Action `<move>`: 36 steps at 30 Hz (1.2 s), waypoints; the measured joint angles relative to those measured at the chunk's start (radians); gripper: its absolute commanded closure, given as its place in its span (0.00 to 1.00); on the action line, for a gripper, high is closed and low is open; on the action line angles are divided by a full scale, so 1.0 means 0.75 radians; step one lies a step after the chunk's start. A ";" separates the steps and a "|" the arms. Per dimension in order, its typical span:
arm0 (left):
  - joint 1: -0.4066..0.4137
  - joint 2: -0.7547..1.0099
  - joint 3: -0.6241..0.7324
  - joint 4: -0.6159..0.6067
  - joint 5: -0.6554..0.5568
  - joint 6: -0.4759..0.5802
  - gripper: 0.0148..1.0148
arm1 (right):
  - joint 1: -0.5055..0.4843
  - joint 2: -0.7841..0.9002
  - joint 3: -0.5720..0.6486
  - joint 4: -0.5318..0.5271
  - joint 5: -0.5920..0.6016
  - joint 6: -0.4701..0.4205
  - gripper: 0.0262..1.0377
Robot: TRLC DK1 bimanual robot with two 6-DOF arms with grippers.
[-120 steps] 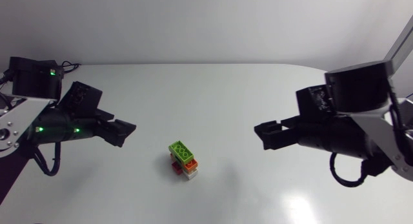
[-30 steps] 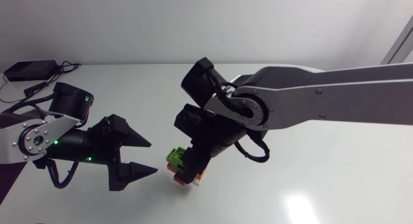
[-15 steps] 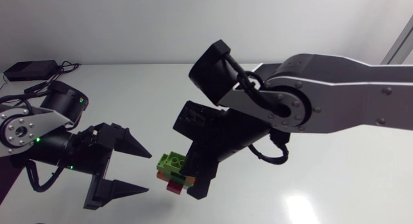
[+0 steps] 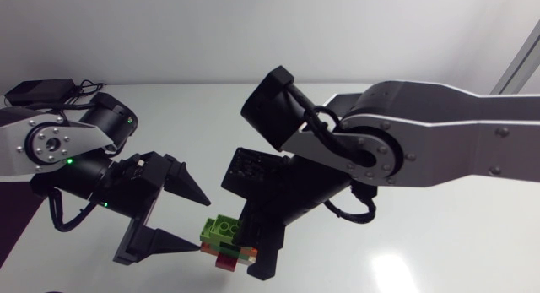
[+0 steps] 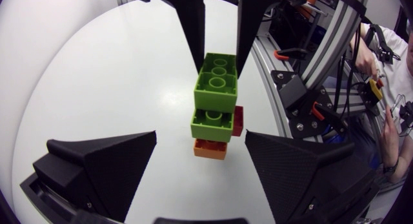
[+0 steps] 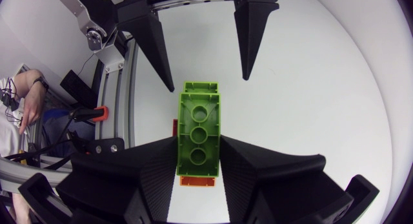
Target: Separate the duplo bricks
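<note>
A white table (image 4: 472, 234) fills the head view. It is smooth and faintly glossy, its far edge running level past 12 o'clock and rounding off toward 2 o'clock. A soft patch of reflected light (image 4: 390, 268) sits on the surface at about 5 o'clock. At 10 o'clock, near the far corner, a flat black box (image 4: 38, 94) rests on the top — a dark cable (image 4: 87, 88) curling just beside it. Both wrist views show the same plain white top with a curved rim.

The brick stack (image 4: 224, 236) sits between the fingers of the right pincer (image 6: 199, 150). The left pincer (image 4: 202, 224), at its left, flanks its end without touching.
</note>
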 measured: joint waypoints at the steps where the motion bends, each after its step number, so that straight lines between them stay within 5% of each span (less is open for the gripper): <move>1: 0.000 0.011 0.010 -0.021 0.005 0.017 0.06 | 0.000 0.000 0.000 0.000 -0.001 -0.005 0.76; 23: -0.072 0.187 0.079 -0.042 0.069 0.075 0.15 | -0.017 0.033 0.035 0.033 -0.010 -0.029 0.76; 27: -0.072 0.193 0.079 -0.042 0.101 0.075 0.36 | -0.017 0.033 0.046 0.039 -0.013 -0.028 0.76; 36: -0.071 0.207 0.086 -0.042 0.159 0.075 0.55 | -0.017 0.032 0.046 0.052 -0.026 -0.023 0.76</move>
